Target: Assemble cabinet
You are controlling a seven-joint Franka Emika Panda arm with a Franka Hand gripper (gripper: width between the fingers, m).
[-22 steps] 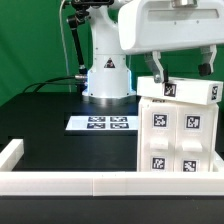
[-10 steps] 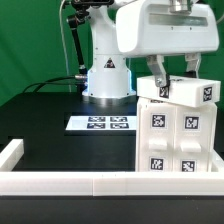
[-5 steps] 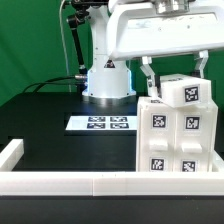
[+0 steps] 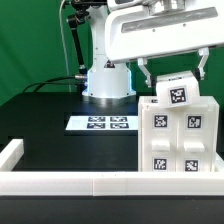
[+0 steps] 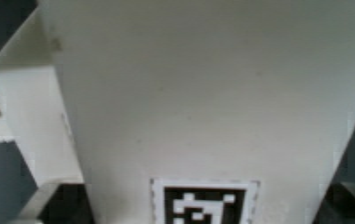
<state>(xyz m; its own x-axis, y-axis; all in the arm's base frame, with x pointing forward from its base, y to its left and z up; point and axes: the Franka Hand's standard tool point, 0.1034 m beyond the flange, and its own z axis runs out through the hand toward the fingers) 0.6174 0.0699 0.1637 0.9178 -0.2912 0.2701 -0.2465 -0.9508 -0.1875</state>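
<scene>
The cabinet body, a large white box with several tags on its front, stands at the exterior view's right. A smaller white panel block with more than one tag sits at the body's top edge. My gripper is shut on this block, one finger on each side of it. In the wrist view the white panel block fills the picture. One of its tags lies between my dark fingers. The contact between the block and the body is hidden.
The marker board lies flat on the black table in front of the robot base. A low white border rail runs along the near edge, with a corner at the exterior view's left.
My gripper has turned with the panel block. The block went from lying wide and tilted over the body to end-on, with one of its tags facing the exterior view.
</scene>
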